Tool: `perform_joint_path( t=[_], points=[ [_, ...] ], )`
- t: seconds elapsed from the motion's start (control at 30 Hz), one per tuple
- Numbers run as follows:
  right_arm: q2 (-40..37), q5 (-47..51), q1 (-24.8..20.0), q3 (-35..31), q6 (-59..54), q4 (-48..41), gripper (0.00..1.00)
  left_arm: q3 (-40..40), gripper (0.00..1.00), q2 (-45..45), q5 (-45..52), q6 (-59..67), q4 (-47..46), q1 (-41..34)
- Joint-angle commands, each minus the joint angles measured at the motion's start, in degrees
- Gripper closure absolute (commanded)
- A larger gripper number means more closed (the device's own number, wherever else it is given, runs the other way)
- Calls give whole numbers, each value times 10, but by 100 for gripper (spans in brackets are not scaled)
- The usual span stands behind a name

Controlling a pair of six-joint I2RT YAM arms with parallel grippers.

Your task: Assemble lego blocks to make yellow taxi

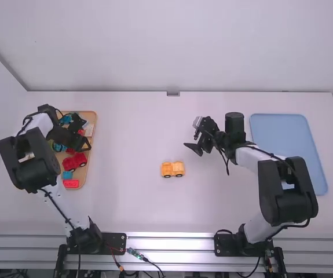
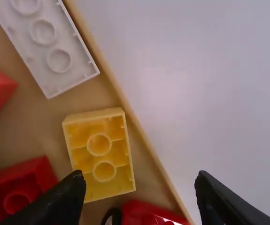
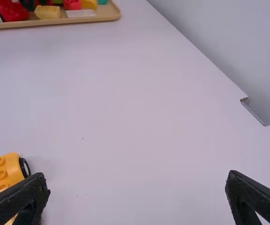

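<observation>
My left gripper point(image 1: 86, 143) is over the wooden tray on the left. In the left wrist view the left gripper point(image 2: 139, 185) stands open above the tray, beside an upside-down yellow block point(image 2: 100, 152) with its hollow side up. An orange-yellow wheeled car base point(image 1: 172, 169) rests on the table near the middle; its studded top point(image 3: 3, 173) shows in the right wrist view. My right gripper point(image 1: 193, 148) is above the table, up and right of the car base. In its own view the right gripper point(image 3: 137, 187) is open, with nothing between its fingers.
The wooden tray point(image 1: 94, 119) holds red, blue and white pieces, including a red car point(image 1: 74, 161) and a white block point(image 2: 45, 47). A blue flat tray point(image 1: 288, 147) lies at the right, behind the right arm.
</observation>
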Motion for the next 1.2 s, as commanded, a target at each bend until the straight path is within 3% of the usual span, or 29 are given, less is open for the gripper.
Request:
perform_joint_path(
  t=[0.0, 1.03, 1.17],
  points=[
    [-9, -2, 0, 12, 3, 0, 1, -4, 39, -6, -4, 6, -3, 3],
    [-9, -3, 1, 12, 3, -2, 1, 32, 38, -5, -5, 11, 3, 2],
    [-9, -3, 1, 12, 3, -2, 1, 23, 30, -5, -2, 48, -1, 2]
  ],
)
